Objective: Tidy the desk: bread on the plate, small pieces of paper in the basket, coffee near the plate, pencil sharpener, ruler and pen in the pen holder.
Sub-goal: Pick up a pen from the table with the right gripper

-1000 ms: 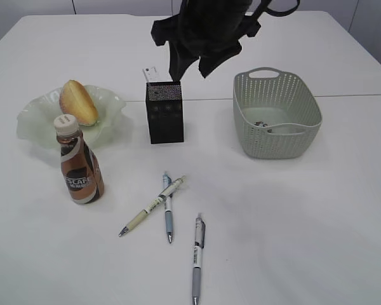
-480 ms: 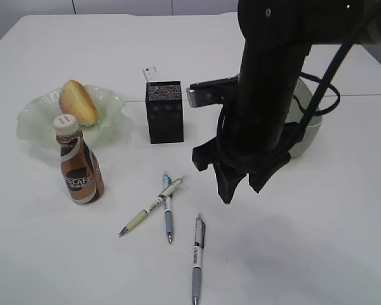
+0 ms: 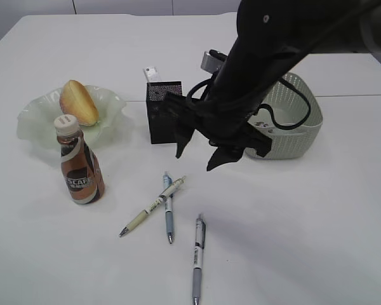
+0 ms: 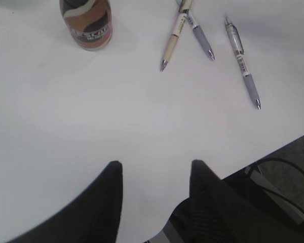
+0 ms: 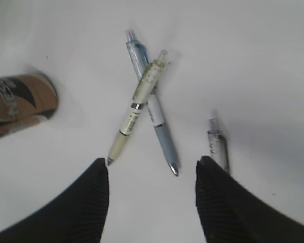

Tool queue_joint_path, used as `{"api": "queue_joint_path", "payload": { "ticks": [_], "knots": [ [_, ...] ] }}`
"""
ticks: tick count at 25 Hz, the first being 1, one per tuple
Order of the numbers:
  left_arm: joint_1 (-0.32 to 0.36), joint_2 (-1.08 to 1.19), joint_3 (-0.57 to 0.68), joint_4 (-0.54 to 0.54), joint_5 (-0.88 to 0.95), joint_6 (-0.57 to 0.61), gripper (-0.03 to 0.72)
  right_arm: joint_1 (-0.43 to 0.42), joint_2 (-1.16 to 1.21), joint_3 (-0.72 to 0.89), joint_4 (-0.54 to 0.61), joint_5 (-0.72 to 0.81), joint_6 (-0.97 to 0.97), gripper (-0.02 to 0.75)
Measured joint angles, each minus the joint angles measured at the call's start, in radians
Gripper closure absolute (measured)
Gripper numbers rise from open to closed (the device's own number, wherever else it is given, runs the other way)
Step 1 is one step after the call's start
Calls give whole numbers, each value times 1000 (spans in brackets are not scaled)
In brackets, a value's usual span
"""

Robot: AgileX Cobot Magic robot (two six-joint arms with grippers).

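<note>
Black open jaws of the right gripper [image 3: 200, 155] are held empty above the crossed pens [image 3: 160, 204], whose long axes lie slantwise below.

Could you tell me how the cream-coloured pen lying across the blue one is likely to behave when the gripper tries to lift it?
The cream pen looks slim, rigid and light. Its round barrel may roll on the smooth desk if nudged. It rests across the blue pen, so lifting it will probably disturb that one. The open right gripper hovers above both.
</note>
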State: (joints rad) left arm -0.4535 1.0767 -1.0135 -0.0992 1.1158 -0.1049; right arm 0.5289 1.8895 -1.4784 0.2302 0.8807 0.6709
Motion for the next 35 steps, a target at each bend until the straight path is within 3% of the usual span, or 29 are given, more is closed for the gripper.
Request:
{"api": "queue_joint_path", "payload": {
  "ticks": [9, 16, 35],
  "knots": [
    [0, 0, 0, 42, -38, 0, 370, 8, 208, -183, 44, -3, 173, 334],
    [0, 0, 0, 67, -38, 0, 370, 8, 277, -235, 1, 9, 364, 333],
    [0, 0, 0, 71, -38, 0, 380, 8, 383, -257, -10, -35, 437, 333]
  ]
}}
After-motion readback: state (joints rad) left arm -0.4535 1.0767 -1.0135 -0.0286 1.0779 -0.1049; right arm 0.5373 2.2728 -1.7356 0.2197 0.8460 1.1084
